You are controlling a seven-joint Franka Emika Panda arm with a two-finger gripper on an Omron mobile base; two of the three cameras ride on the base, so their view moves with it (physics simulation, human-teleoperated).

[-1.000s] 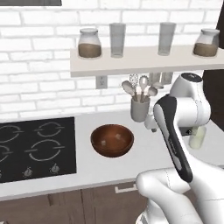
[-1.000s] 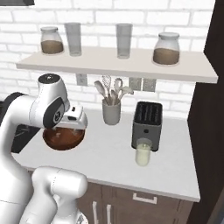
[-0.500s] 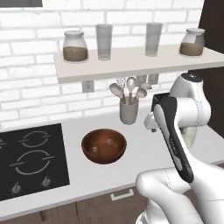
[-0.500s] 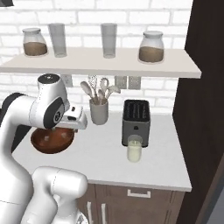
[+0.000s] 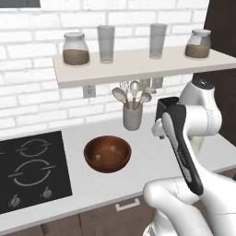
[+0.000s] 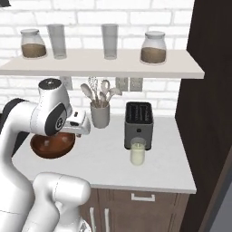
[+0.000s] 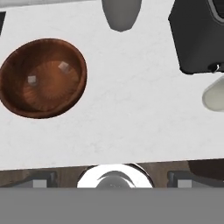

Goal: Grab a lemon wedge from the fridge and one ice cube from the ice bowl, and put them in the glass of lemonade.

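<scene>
Neither piece looks delivered yet: the glass (image 6: 137,152) stands near the counter's front edge, just before the toaster (image 6: 138,123), with pale liquid and nothing that I can make out floating in it, and no lemon wedge is to be seen. The bowl (image 5: 107,153) sits toward the counter's left end beside the hob (image 5: 30,170), with two ice cubes, one (image 7: 64,66) near its middle and another (image 7: 31,79) off to the side. The gripper (image 7: 113,177) hangs above the counter's front edge, fingers spread wide and empty, so both fetches seem left to do.
</scene>
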